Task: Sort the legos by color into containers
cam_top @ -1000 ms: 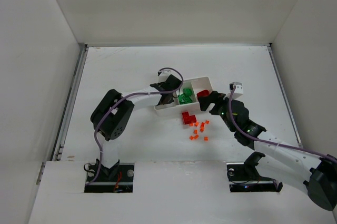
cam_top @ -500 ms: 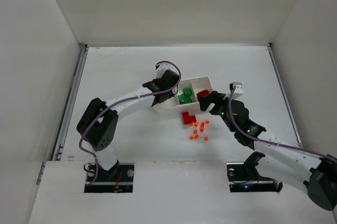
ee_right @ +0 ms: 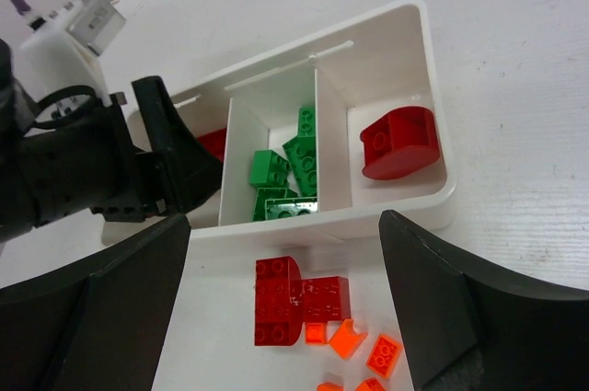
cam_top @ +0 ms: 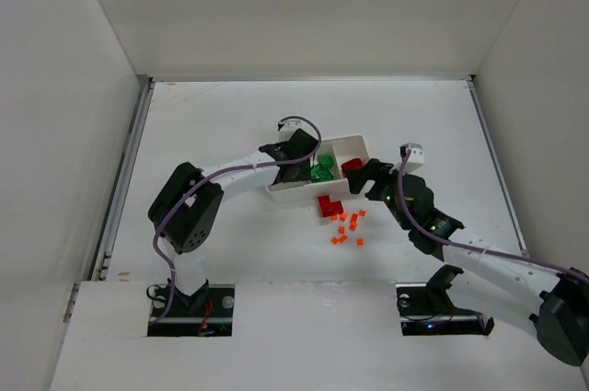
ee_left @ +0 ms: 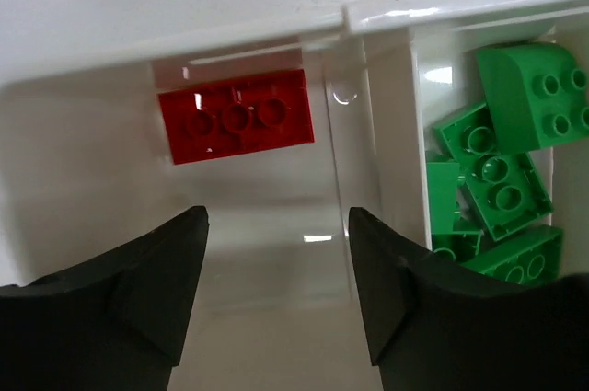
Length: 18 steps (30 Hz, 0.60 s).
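Though hollow underside faces up, red brick (ee_left: 235,115), lettering seemingly blurred

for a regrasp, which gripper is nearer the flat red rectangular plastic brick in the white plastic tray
Left: left gripper hovers just above the brick; right gripper is beside the tray's opposite end.

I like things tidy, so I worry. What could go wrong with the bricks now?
1. Red sits in two compartments: a flat red brick at one end of the tray, a rounded red brick at the other, green bricks between. The orange bits may get no box of their own.
2. The left pincer and right pincer both hang open close to the tray, so they might bump or nudge it.
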Each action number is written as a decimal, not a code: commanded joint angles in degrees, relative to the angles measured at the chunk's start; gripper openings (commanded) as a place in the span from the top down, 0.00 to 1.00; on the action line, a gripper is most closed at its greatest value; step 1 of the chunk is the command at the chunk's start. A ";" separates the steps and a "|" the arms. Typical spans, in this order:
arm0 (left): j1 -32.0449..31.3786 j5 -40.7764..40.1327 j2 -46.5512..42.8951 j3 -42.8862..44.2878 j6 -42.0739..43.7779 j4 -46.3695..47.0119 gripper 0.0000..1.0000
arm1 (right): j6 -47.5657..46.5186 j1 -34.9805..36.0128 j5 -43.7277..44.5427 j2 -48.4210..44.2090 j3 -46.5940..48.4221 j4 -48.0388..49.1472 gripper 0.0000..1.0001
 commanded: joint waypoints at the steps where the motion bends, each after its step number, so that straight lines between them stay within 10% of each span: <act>1: 0.58 0.07 0.66 1.08 -1.79 1.12 0.37 | -0.25 0.29 -0.27 0.27 1.24 3.36 0.10; 18: -0.30 -11.71 5.59 -7.18 -5.48 18.61 0.47 | -0.51 0.82 -0.63 0.88 1.24 4.41 0.10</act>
